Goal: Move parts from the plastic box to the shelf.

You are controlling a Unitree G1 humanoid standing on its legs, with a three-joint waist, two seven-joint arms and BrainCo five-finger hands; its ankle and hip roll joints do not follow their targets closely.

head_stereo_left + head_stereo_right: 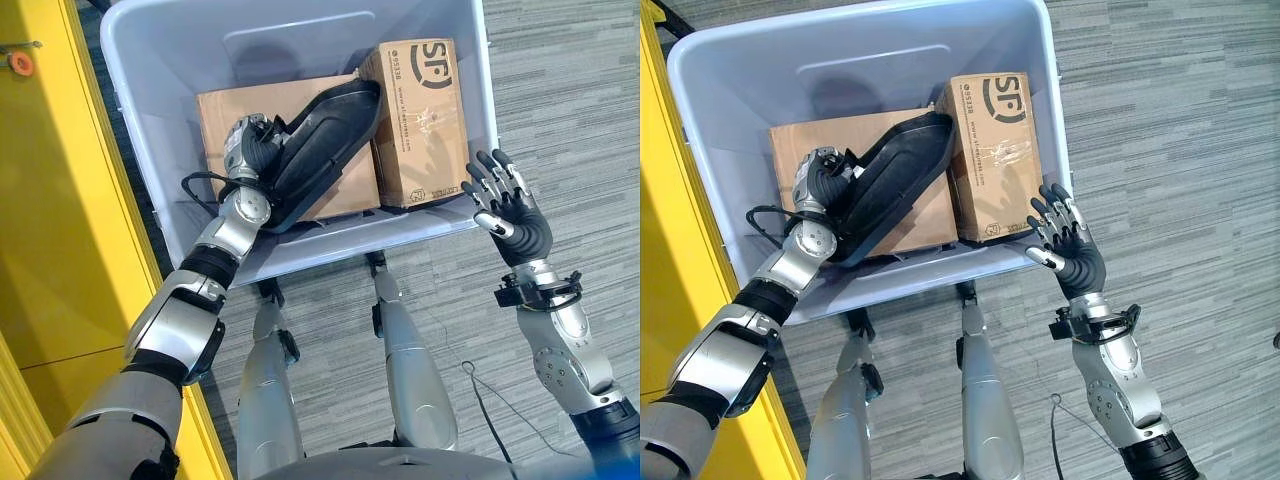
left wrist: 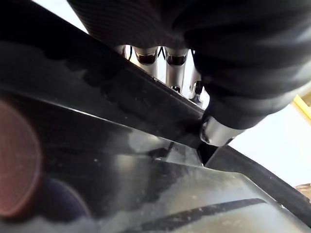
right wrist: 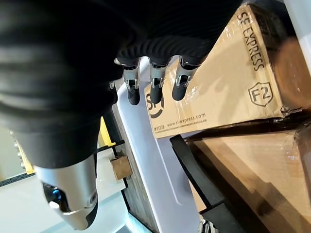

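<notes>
Lying across two brown cardboard boxes [image 1: 420, 120] inside the pale grey plastic box [image 1: 300, 40], frame centre, the long black moulded plastic part [image 1: 325, 135] looks stiff, light, slippery. Left hand [image 1: 250, 145] curls its fingers over the part's upper-left edge, a sound hold; right hand [image 1: 510, 205] hovers spread at the box's right rim.

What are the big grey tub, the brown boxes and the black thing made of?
The tub looks like smooth pale grey plastic with rounded corners. The boxes look like matte brown cardboard, taped. The black part under the left hand seems glossy hard plastic, though I can't be sure.
</notes>
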